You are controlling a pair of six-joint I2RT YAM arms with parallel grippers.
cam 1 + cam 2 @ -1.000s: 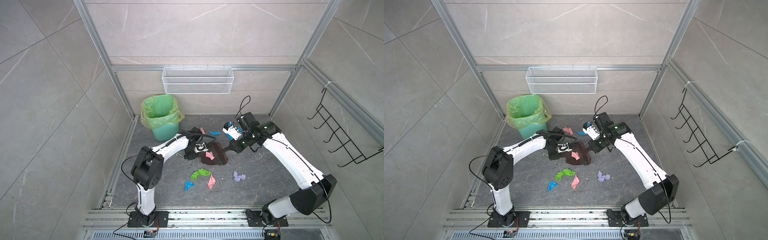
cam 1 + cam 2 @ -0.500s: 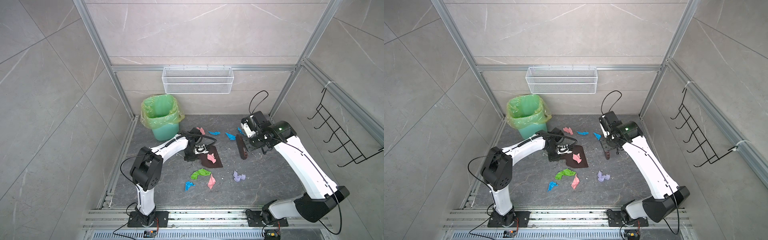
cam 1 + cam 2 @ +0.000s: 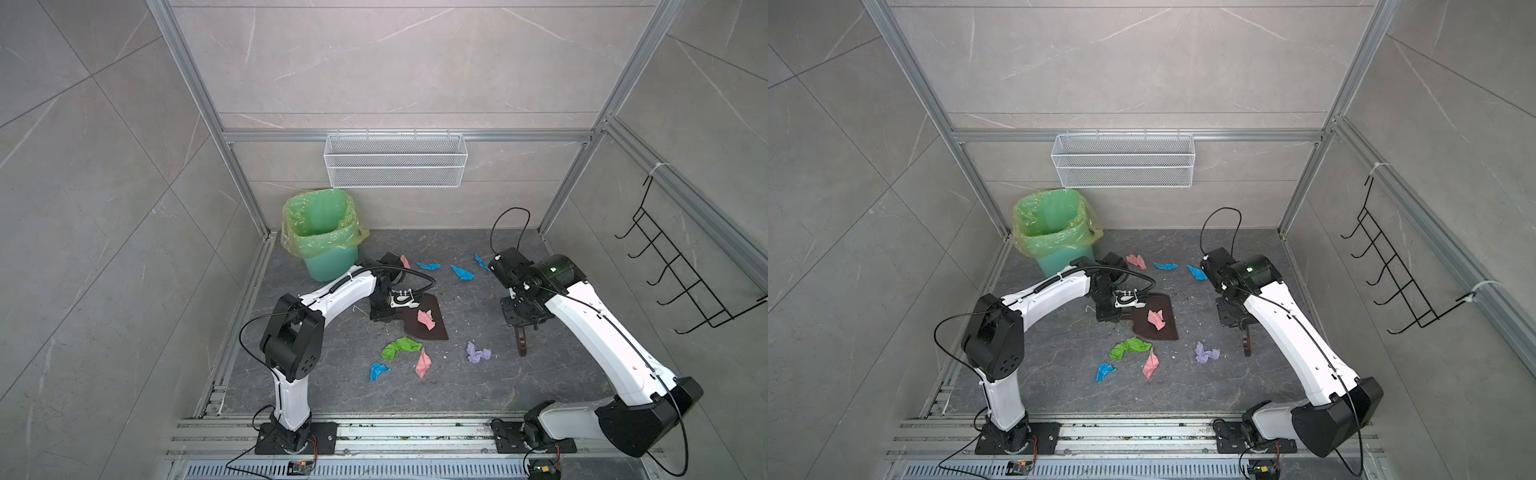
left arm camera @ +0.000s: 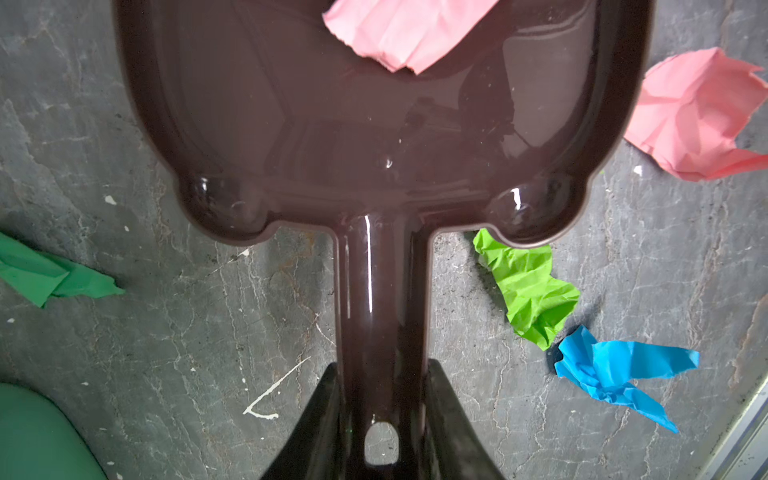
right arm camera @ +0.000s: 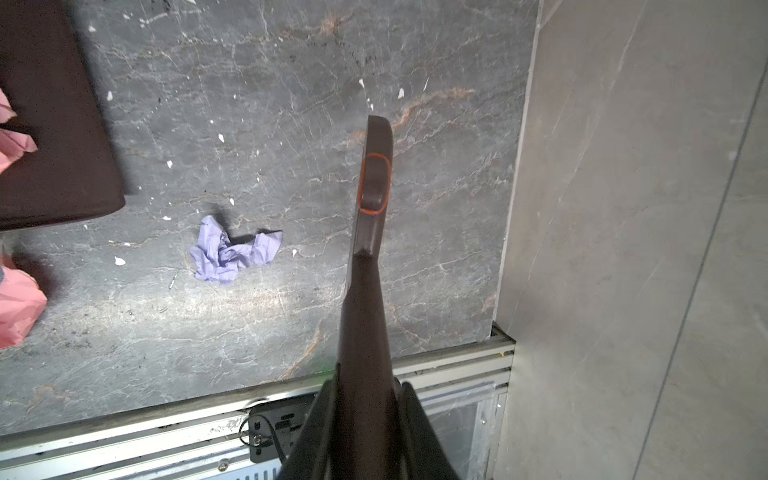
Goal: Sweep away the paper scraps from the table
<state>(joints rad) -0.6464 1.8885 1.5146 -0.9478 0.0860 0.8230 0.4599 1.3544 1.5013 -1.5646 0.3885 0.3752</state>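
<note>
One pink scrap (image 3: 426, 320) banked in the dustpan (image 4: 332, 124) the left gripper (image 4: 382, 365) clamps — right gripper (image 5: 368, 384), tight on the brush (image 5: 374, 183), has swung back beside the lilac scrap (image 5: 232, 253), likely next.

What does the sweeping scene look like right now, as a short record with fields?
Left arm: left claw shut on the dustpan handle
Right arm: right claw shut on the brush, which hangs beside the lilac scrap, not touching
In dustpan: caught pink scrap
Loose, front of table: green scrap, front blue scrap, front pink scrap
Loose, back: back pink scrap, three blue scraps
Bin: green-lined bin, back left corner
</note>
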